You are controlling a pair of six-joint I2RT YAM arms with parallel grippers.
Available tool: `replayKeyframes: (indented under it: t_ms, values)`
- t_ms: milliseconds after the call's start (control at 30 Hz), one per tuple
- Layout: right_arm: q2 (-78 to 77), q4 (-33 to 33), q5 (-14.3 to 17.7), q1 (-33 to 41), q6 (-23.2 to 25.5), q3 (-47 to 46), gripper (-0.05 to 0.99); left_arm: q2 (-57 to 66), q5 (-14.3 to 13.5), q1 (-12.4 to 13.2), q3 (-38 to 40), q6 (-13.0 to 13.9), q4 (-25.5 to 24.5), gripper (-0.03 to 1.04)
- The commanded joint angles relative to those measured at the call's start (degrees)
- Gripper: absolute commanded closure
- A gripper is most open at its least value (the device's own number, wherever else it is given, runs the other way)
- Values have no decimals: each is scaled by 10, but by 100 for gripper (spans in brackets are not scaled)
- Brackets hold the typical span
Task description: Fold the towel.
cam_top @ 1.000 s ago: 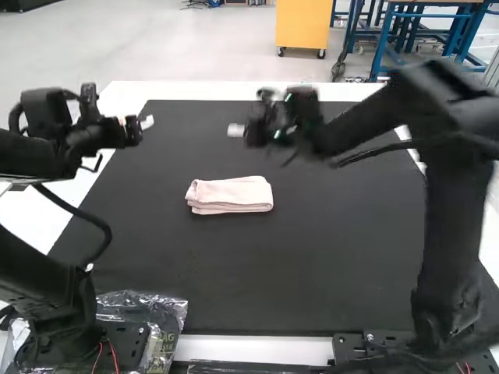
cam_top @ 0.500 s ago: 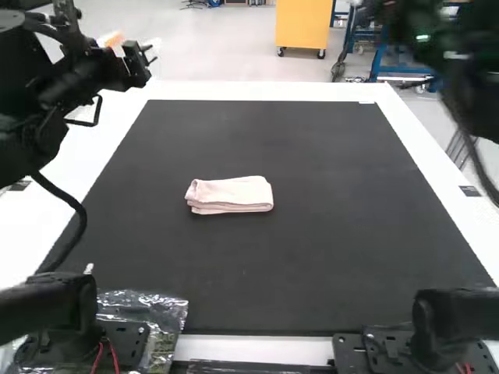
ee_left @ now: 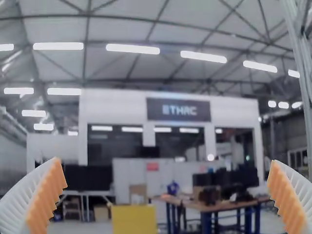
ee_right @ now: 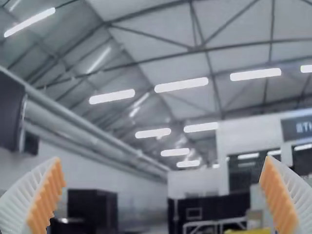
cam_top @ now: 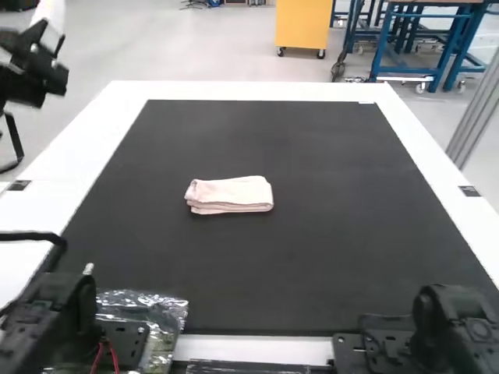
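Both arms [cam_top: 27,82] seemingly rose farther from the towel [cam_top: 230,193].

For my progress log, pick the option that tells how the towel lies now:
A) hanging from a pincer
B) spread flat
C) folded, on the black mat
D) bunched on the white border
C: the towel lies as a compact stack of layers on the black mat.

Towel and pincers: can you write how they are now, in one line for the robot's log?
towel: pink, folded in layers, on black mat | left pincer: open, empty | right pincer: open, empty
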Motion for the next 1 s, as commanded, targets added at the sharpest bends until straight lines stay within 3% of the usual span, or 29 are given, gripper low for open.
replayKeyframes:
  t_ms: [0, 67, 100, 167, 200, 267, 333, 367, 400, 533, 600, 667, 800, 900, 967]
  values:
    - [-5, -57, 36, -12, -26, 10, 2, -39, -24, -1, 1, -2, -33, 4]
    - [-7, -87, 53, -8, -41, 11, 2, -39, -24, -4, 23, -1, -73, 4]
    - [-7, -96, 54, -8, -53, 4, 2, -38, -25, -4, 33, 12, -94, 4]
    - [-7, -111, 45, -5, -58, -25, 2, -38, -31, 0, 30, 76, -124, 4]
    - [-7, -107, 31, -4, -68, -50, 2, -38, -31, 2, 15, 81, -125, 4]
    - [-7, -84, 29, -4, -90, -117, 2, -38, -41, 7, -31, 83, -101, 4]
    - [-8, 6, 83, -5, -82, -205, 2, -38, -80, 12, -79, 88, -75, 4]
    - [-8, 59, 118, -4, -83, -246, 2, -38, -81, 16, -102, 98, -64, 4]
    - [-8, 96, 126, -5, -85, -280, 2, -38, -85, 18, -128, 106, -48, 4]
    - [-8, 114, 125, -4, -95, -391, 2, -38, -137, 25, -222, 131, 3, 4]
    - [-7, 141, 122, -3, -109, -399, 2, -38, -160, 24, -264, 149, 17, 4]
    - [-8, 121, 97, -2, -118, -404, 2, -38, -180, 22, -306, 149, 42, 4]
    - [-8, 104, 116, -3, -138, -443, 2, -38, -192, 22, -368, 148, 61, 4]
    - [-8, -3, 165, -4, -153, -444, 2, -38, -208, 21, -372, 136, -3, 4]
    - [-8, -50, 164, -5, -156, -444, 2, -38, -210, 22, -373, 94, -32, 4]
